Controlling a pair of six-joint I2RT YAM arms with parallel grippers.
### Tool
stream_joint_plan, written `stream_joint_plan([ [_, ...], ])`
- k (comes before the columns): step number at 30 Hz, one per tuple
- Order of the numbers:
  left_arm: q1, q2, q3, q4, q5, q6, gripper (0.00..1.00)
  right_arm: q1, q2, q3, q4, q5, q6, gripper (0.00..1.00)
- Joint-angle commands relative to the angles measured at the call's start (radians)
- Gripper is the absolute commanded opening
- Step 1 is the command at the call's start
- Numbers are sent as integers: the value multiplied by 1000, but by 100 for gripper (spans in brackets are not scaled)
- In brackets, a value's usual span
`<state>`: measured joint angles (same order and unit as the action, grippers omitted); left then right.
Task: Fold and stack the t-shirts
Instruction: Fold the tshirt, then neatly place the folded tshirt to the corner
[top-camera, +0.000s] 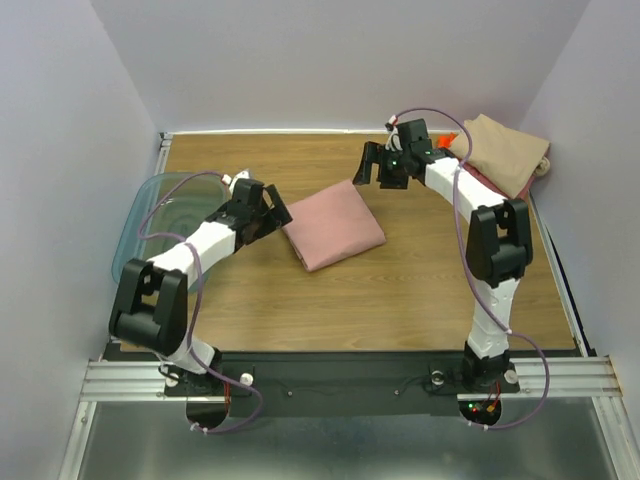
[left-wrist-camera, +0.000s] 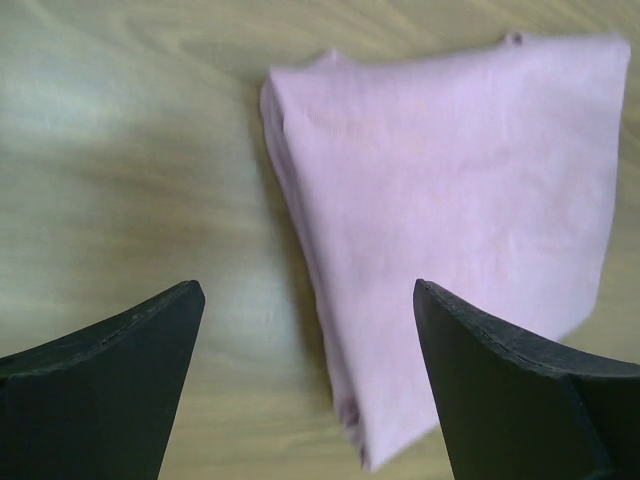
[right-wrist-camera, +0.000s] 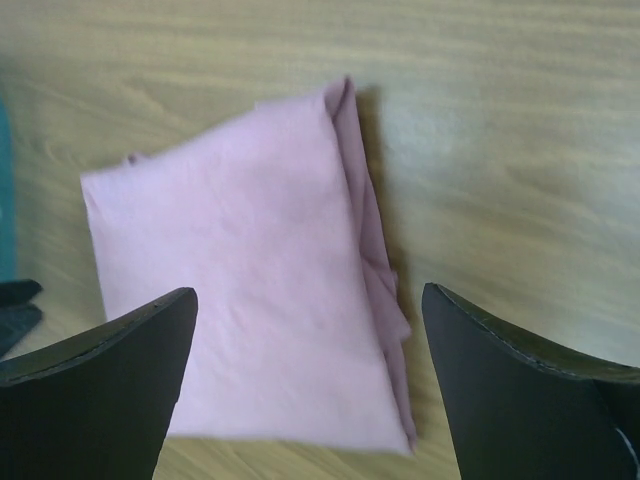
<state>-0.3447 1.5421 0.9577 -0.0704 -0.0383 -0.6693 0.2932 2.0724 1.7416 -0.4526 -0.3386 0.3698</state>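
Top view first: the folded dusty-pink t-shirt (top-camera: 333, 225) lies flat at centre frame on the wooden table (top-camera: 400, 300), turned at a slant. The left gripper (top-camera: 278, 212) sits just beside its left edge, and the right gripper (top-camera: 372, 168) hangs off its upper-right corner. In the upper right corner of the table, a tan t-shirt (top-camera: 505, 150) tops a pile, with an orange sliver (top-camera: 447, 138) peeking out at the pile's left. The teal bin (top-camera: 150, 215) hugs the left edge. There's bare wood along the whole lower half of the table.

Over to the left wrist, and here the stacked fold layers show, running down the pink shirt's (left-wrist-camera: 450, 220) left side. The left gripper (left-wrist-camera: 307, 290) is spread wide and holds nothing. One of its fingers (left-wrist-camera: 110, 380) is over bare wood and the other is over cloth at lower right.

Right wrist now: the shirt (right-wrist-camera: 250, 290) fills centre-left of the frame, with its layered edge on the right. The right gripper (right-wrist-camera: 310, 295) is parted wide, nothing pinched. There is clear wood across the right side and the top. A strip of teal shows at the far left.
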Motion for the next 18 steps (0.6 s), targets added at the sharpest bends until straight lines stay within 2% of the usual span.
stream_joint_plan([
  [1,-13,-179,-159,61,89,-27,98,0,-112,-126,66,1,-179,100],
  [7,-60,-451,-355,52,95,-93,98,9,-91,-195,80,-68,-307,100],
  [11,-63,-624,-464,5,66,-138,98,34,-35,-168,84,9,-318,98],
  [13,-63,-704,-485,-37,46,-150,99,44,-3,-154,84,50,-312,96],
  [14,-65,-727,-487,-52,8,-151,98,50,3,-154,84,50,-315,92],
  [18,-63,-795,-464,-178,-127,-185,98,92,23,-172,86,78,-309,90],
])
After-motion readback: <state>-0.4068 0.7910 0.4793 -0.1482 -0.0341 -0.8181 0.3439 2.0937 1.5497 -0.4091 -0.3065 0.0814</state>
